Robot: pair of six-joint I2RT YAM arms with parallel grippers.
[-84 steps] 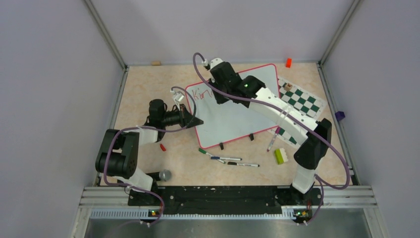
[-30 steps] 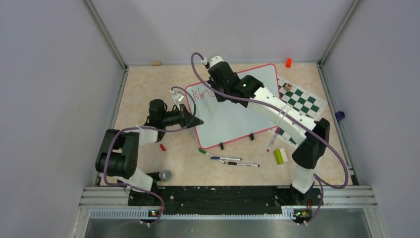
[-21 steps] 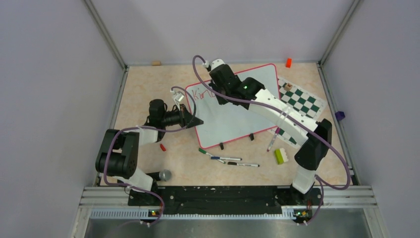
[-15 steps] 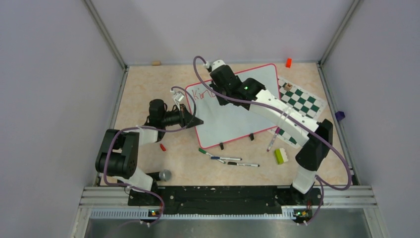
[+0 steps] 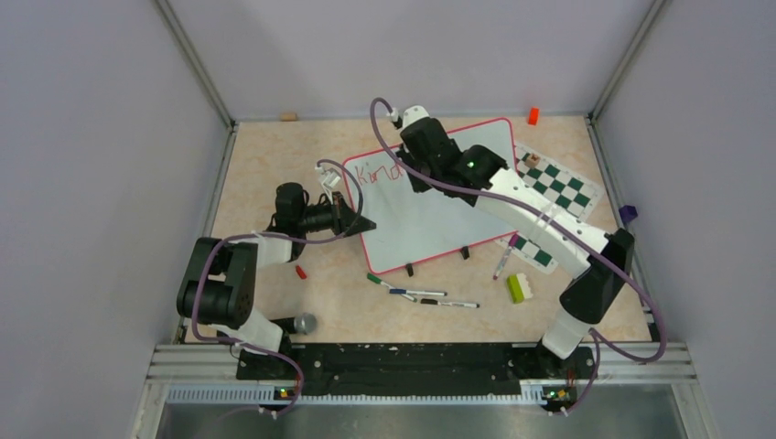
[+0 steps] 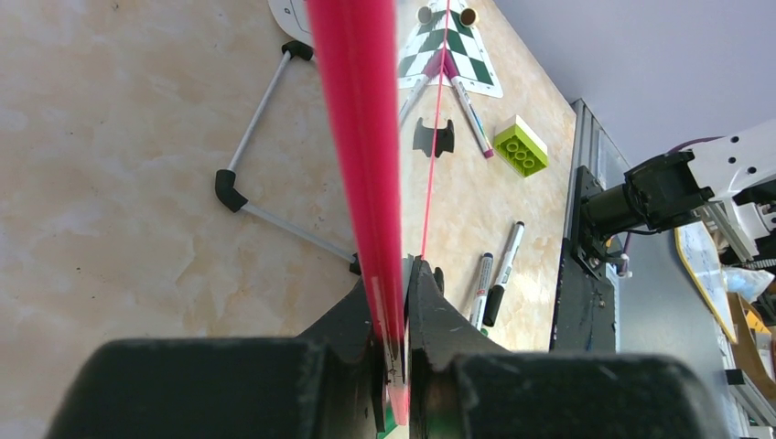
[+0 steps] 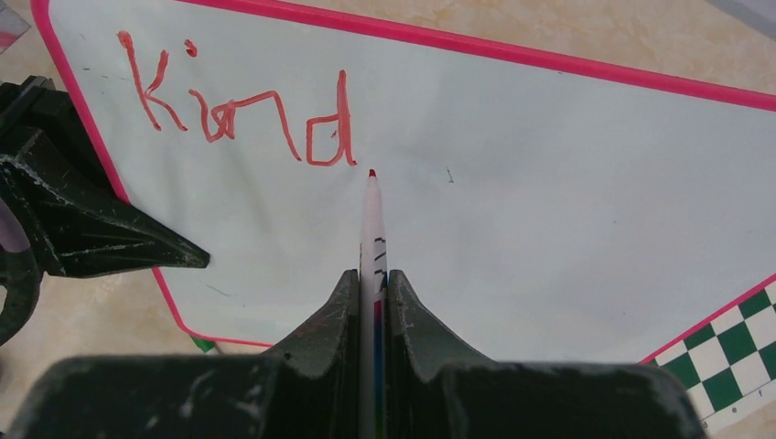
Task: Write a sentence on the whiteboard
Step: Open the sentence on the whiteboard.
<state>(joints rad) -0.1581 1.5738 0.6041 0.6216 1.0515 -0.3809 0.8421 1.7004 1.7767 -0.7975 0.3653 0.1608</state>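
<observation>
While I watch from the overhead camera, the whiteboard (image 5: 430, 219) is propped up skewed on the bench (image 5: 274, 165), toward the far side and about midway across. Two small black feet (image 5: 409, 270) sit on its near edge. A green-and-white chess mat (image 5: 560, 187) lies right against its right edge.

My left tool (image 5: 361, 222) is at the board's left edge. In the left wrist view its jaws are closed on the thin red frame (image 6: 352, 137), which runs straight up from between the fingers (image 6: 430, 302).

My right arm reaches across the board from the right. In the right wrist view that tool (image 7: 371, 279) is clamped on a white marker (image 7: 371, 229) with its red tip pointing away from the camera. The tip is just below and to the right of the last letter. I cannot tell whether it touches the surface or hangs just off it.

So far the writing (image 7: 238, 114) reads "Kind" in red, up in the board's far left corner. Everything below and to the right of it is bare white.

Near the front of the bench, a green-capped marker (image 5: 377, 280) and two dark-capped ones (image 5: 435, 298) lie close together. A pink marker (image 5: 501, 261) and a lime-green block (image 5: 519, 288) are off to their right.
</observation>
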